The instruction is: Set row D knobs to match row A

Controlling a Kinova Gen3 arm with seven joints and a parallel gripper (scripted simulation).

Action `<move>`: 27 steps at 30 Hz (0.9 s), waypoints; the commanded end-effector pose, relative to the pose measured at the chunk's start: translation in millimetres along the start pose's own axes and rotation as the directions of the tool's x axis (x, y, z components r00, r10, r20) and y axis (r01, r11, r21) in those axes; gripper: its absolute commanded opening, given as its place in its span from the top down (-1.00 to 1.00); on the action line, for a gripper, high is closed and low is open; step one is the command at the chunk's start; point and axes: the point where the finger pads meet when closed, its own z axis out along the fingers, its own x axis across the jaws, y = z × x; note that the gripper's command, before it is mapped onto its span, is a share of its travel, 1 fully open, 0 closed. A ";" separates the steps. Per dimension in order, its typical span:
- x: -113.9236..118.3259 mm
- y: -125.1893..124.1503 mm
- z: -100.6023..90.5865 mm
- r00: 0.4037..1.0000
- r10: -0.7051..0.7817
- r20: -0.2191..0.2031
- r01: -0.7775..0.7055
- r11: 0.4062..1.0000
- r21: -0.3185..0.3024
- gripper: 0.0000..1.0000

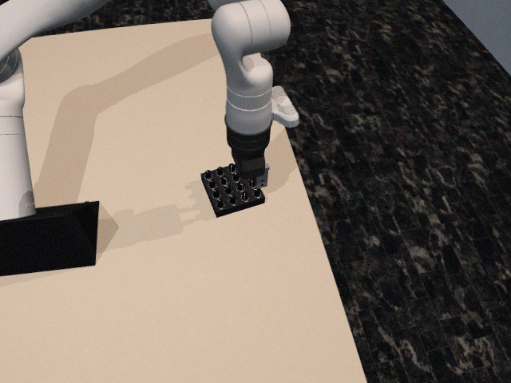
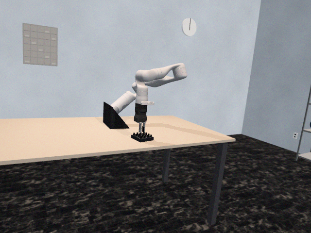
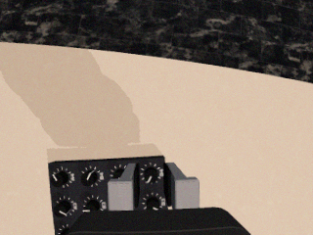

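The black knob box (image 1: 241, 207) (image 2: 148, 139) (image 3: 75, 164) stands flat on the table. In the wrist view its printed names are to the right of the knobs, so row D is the rightmost column. My gripper (image 1: 263, 184) (image 2: 142, 131) (image 3: 151, 177) is open, its fingertips spread just above the row D end near D4, holding nothing. Knob D4 (image 1: 258, 192) (image 3: 151, 173) has its line toward the lower left in the wrist view. Knob D3 (image 3: 153, 202) points lower right. Knob A4 (image 3: 62, 177) points left, slightly up. The gripper body hides knobs 1 and 2 there.
The beige table (image 1: 185, 288) (image 2: 75, 140) ends beyond the knob 4 side of the box, with dark floor (image 1: 412, 206) (image 3: 156, 24) past its edge. The arm's black base mount (image 1: 49, 242) (image 2: 112, 117) stands on the table, well away from the box.
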 end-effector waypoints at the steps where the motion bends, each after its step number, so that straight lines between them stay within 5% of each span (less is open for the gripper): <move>1: -0.6 0.6 -4.0 1.000 0.007 0.003 -0.007 1.000 -0.001 0.07; 27: -1.8 0.1 -5.1 0.992 -0.122 0.004 0.122 0.992 -0.006 0.07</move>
